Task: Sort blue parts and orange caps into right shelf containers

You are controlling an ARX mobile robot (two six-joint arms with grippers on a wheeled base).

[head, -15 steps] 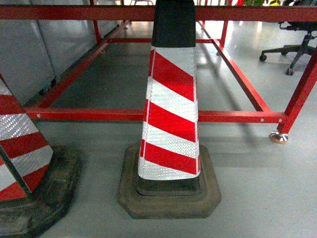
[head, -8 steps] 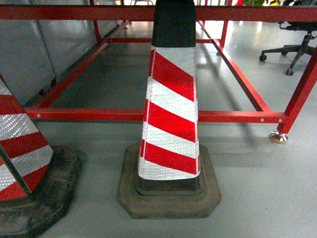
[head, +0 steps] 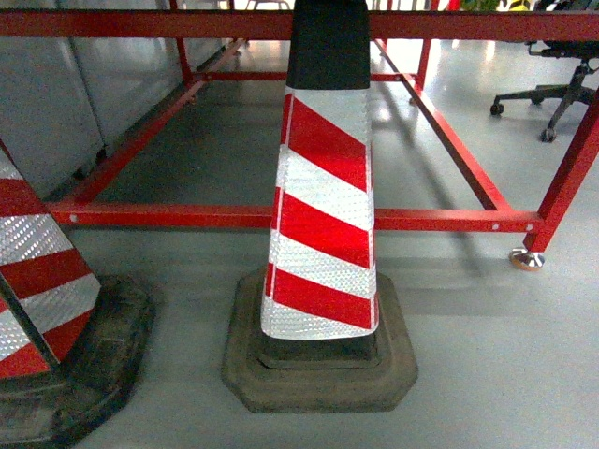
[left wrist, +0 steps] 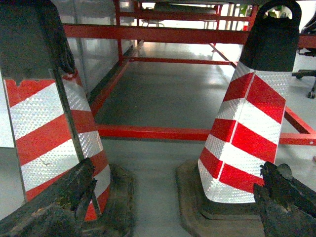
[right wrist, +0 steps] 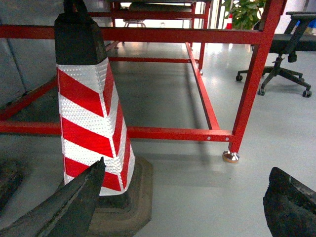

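Head view: cone (head: pixel 323 206) dead ahead, red frame (head: pixel 281 217) behind it. My left tool (left wrist: pixel 168 207) and right tool (right wrist: pixel 185 207) both spread apart, empty, near cone. Crates not visible.

Striped cone (head: pixel 321 234) dead ahead, second cone (head: pixel 37 290) left; red frame rail (head: pixel 449 221) behind; open floor (head: pixel 505 355) right.

No writing, label or number can be read anywhere; the cones (head: pixel 323 215) carry only red and white reflective stripes.
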